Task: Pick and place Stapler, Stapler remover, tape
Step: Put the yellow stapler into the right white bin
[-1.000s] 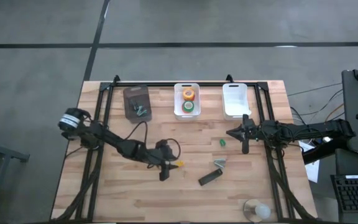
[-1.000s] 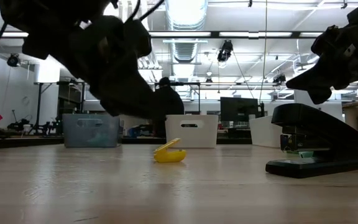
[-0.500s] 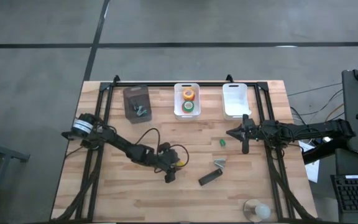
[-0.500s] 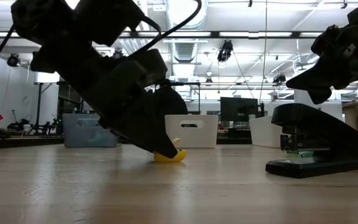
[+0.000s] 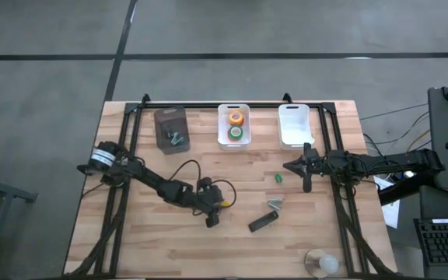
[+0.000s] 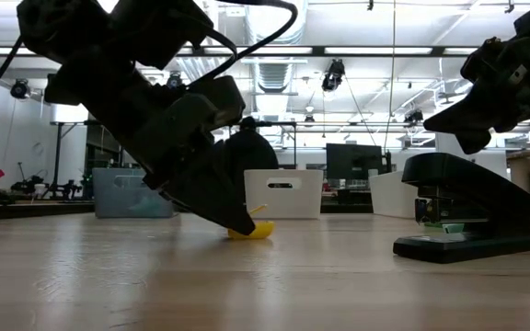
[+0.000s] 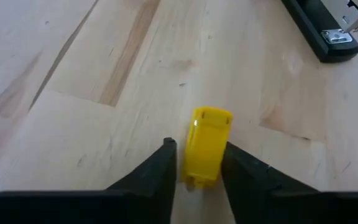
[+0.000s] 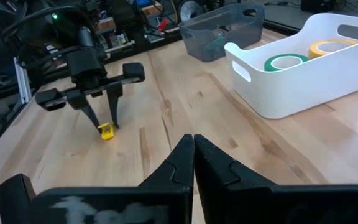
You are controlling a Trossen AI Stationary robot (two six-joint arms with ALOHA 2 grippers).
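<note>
A small yellow staple remover [image 7: 207, 134] lies flat on the wooden table near the middle. My left gripper [image 7: 201, 149] is open and low over it, one finger on each side; the high view shows this gripper [image 5: 216, 210] too. The black stapler [image 5: 261, 222] rests on its base to the right, with a silvery piece [image 5: 274, 204] beside it. Tape rolls, orange-yellow [image 5: 236, 117] and green [image 5: 236, 133], sit in the middle white bin [image 5: 222, 128]. My right gripper [image 8: 193, 142] is shut and hovers right of centre, touching nothing. My left gripper comes from above, slanting down, with its fingers [image 7: 166, 158] along the two long sides of the yellow staple remover, which lies flat on the table. Whether the fingers touch it, I cannot tell.
A grey bin [image 5: 171, 128] holding small items and a second white bin [image 5: 294, 124] stand along the far edge. A green bit [image 5: 277, 178] lies near the right arm. A clear roll [image 5: 321, 263] sits at the near right corner. Black frame rails run along both sides.
My left gripper moved a little toward the table's right and near edges and came down around the yellow staple remover; over the last half second it stayed almost still. The staple remover and the stapler have not moved.
</note>
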